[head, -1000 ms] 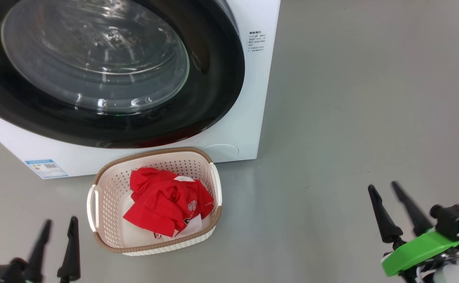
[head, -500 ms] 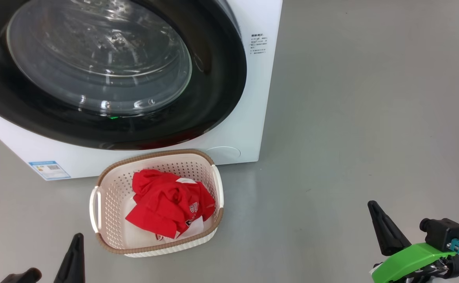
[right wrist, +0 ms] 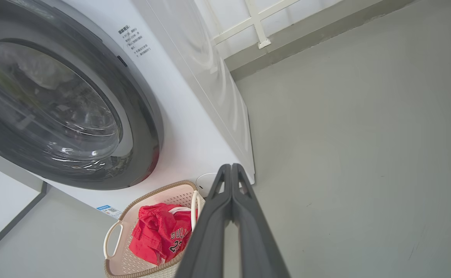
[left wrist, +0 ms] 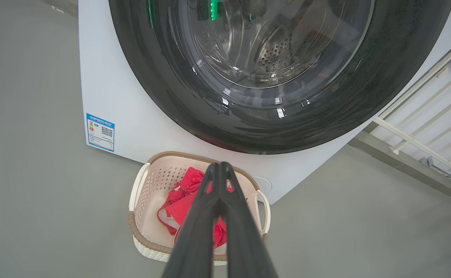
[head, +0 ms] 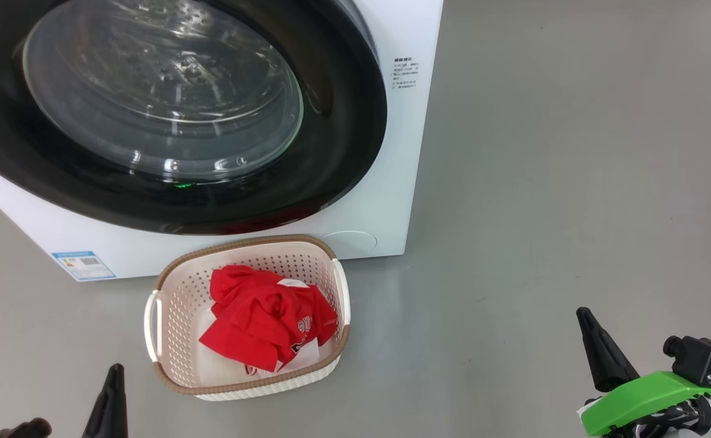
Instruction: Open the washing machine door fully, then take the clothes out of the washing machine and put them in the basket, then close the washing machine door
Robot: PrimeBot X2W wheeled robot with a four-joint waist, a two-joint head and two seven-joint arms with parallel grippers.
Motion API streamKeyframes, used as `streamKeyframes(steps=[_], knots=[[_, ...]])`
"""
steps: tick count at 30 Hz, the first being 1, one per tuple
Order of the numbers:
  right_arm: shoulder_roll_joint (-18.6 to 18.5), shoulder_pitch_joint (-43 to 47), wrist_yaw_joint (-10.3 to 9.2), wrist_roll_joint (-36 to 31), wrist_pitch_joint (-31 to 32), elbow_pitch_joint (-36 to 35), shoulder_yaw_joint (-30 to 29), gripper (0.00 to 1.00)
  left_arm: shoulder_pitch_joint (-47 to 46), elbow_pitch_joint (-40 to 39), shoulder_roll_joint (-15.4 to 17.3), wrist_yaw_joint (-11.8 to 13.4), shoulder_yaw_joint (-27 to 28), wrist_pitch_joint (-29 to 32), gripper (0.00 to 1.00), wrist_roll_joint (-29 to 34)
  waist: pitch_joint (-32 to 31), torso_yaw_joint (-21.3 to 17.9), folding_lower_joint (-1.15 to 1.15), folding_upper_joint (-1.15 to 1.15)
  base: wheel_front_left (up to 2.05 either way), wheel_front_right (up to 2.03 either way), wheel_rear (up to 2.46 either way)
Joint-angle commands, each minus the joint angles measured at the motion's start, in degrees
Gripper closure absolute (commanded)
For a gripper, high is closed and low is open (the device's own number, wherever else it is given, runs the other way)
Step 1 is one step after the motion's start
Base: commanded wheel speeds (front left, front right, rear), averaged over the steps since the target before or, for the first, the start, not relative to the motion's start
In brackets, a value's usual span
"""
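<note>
The washing machine (head: 410, 152) stands white at the top left. The washing machine door (head: 343, 121), black-rimmed with a glass centre, lies flat against its front. On the floor before it sits the basket (head: 160, 286) with the red clothes (head: 264, 319) crumpled inside. My left gripper (head: 114, 368) is shut at the lower left, short of the basket. My right gripper (head: 584, 314) is shut at the lower right, well away from it. In the left wrist view the shut fingers (left wrist: 217, 193) point over the basket (left wrist: 142, 185) and clothes (left wrist: 188, 183). In the right wrist view the shut fingers (right wrist: 229, 200) rise beside the basket (right wrist: 113, 233).
A blue label (head: 84, 264) marks the machine's lower left front. A white railing (left wrist: 422, 127) stands to the machine's right side against a wall. Bare grey floor (head: 544, 213) stretches to the right of the machine and around the basket.
Both grippers have gone from open to shut and have dropped lower in the head view. The camera has shifted slightly, sliding the whole scene right and down.
</note>
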Motion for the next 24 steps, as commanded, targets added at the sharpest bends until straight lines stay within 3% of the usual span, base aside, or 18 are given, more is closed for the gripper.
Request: streamKeyframes(steps=[1,24], knots=[[-0.4,-0.5,-0.02,1.5,0.3,-1.7,-0.4,1.00,-1.9,-1.0,0.6,0.0,1.1,0.2,1.00,-1.5,-0.1,0.1,-0.01,0.00,0.00,0.00,0.00],[1.4,-0.3,-0.04,13.7,3.9,-2.9,-2.6,1.00,-3.1,-1.0,-0.5,-0.1,2.6,3.8,1.00,-14.1,-1.5,1.0,-0.01,0.00,0.00,0.00,0.00]])
